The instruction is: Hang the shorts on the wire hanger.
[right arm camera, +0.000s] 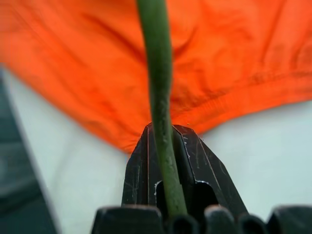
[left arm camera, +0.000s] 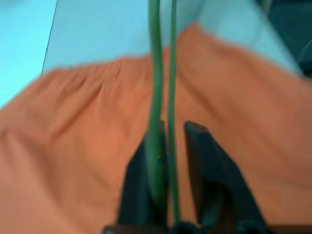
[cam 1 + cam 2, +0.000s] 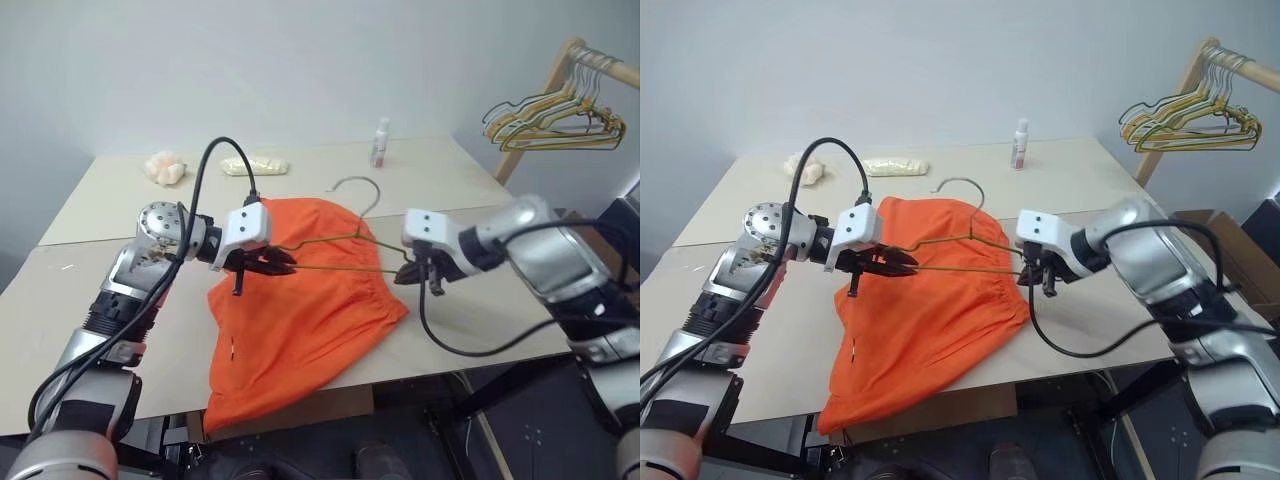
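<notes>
The shorts (image 3: 300, 310) lie flat at the table's (image 3: 110, 300) near edge, partly overhanging it. Above them, the wire hanger (image 3: 345, 250) spans both grippers: the right gripper (image 3: 415, 275) is pinched tight on its right end; the left gripper (image 3: 268, 264) stands slightly spread around its left end. Keep the hanger level and steady before threading. No legible writing is visible, including on the far bottle (image 3: 380, 142).

The shorts (image 3: 300, 320) lay in the middle of the frame on the counter (image 3: 100, 300), hanging over its near edge. The wire hanger (image 3: 340, 245) sat above them, between the left gripper (image 3: 272, 264) and right gripper (image 3: 412, 275). A bottle (image 3: 380, 142) stood behind, near the far edge. More hangers (image 3: 555, 120) hung at the upper right.
</notes>
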Motion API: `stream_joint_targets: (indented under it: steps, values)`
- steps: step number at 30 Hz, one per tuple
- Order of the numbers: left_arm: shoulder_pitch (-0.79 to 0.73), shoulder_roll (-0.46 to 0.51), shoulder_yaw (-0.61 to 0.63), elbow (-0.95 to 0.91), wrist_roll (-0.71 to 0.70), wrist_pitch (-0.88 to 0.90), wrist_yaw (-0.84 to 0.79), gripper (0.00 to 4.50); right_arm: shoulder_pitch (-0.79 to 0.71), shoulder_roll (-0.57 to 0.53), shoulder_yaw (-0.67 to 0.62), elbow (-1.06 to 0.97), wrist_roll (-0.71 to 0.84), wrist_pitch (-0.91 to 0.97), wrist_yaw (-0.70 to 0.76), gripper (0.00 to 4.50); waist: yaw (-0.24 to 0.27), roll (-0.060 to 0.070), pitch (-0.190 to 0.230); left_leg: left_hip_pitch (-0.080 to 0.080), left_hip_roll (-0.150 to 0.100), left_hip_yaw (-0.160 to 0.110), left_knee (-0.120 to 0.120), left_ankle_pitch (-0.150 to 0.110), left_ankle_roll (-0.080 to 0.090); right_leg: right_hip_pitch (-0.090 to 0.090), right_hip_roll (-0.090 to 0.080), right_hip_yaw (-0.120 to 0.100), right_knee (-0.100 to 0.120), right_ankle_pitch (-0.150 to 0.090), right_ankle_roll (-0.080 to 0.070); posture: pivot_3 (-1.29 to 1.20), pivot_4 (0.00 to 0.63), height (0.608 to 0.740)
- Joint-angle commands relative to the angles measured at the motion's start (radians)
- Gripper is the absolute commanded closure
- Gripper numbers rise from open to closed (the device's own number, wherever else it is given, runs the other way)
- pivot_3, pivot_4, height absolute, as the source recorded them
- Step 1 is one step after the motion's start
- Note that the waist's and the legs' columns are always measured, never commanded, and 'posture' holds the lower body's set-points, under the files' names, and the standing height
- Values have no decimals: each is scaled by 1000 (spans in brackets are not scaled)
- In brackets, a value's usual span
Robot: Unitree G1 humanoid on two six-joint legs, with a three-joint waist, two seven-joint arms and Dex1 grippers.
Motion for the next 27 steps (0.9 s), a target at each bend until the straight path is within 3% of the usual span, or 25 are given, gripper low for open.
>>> stream_joint_targets:
  steps: [1, 5, 7, 10, 16, 21, 27]
  values:
    - [-33, 15, 69, 71, -25, -32, 17, 2182, 97, -56, -122, -110, 77, 120, -30, 4500, 0, 0, 0, 1, 0, 0, 0, 0, 0, 1, 0, 0, 0, 0, 0, -210, 0, 740]
    - [-43, 34, 123, 136, -46, -7, 38, 806, 299, -103, -257, -165, 158, 260, -93, 4500, 0, 0, 0, 4, 0, -1, 0, -1, 1, 4, 0, -1, -1, 0, 0, -211, 0, 740]
    - [4, 50, 146, 60, -99, 45, 9, 108, 364, -98, -335, -154, 202, 351, -128, 4500, -3, 0, 0, 3, 0, -1, -1, -1, 1, 4, 0, -1, -1, 0, 0, -208, 0, 740]
    - [111, 41, 184, -91, -169, 69, 25, 43, 400, -72, -432, -84, 261, 489, -178, 4500, -7, 0, 0, 4, 0, 0, -1, -1, 1, 4, 0, 1, -1, 0, 0, -196, 0, 740]
    - [267, 65, 190, -281, -240, 127, 22, 43, 335, -43, -429, 138, 322, 626, -226, 4500, 0, 0, -1, 7, 0, 0, -2, -1, 1, 7, 0, 1, -1, 0, 0, -175, 0, 740]
    - [312, 79, 200, -342, -247, 150, 63, 43, 237, -3, -354, 334, 315, 667, -260, 4500, 3, 0, -1, 6, -1, 0, -3, -1, 2, 6, 0, 1, -2, 0, 0, -144, 0, 740]
    - [355, 112, 219, -401, -273, 181, 83, 43, 202, -28, -253, 350, 380, 690, -189, 4500, 16, 0, -1, 6, -1, 0, -3, -1, 2, 6, 0, 1, -2, 0, 0, -117, 0, 740]
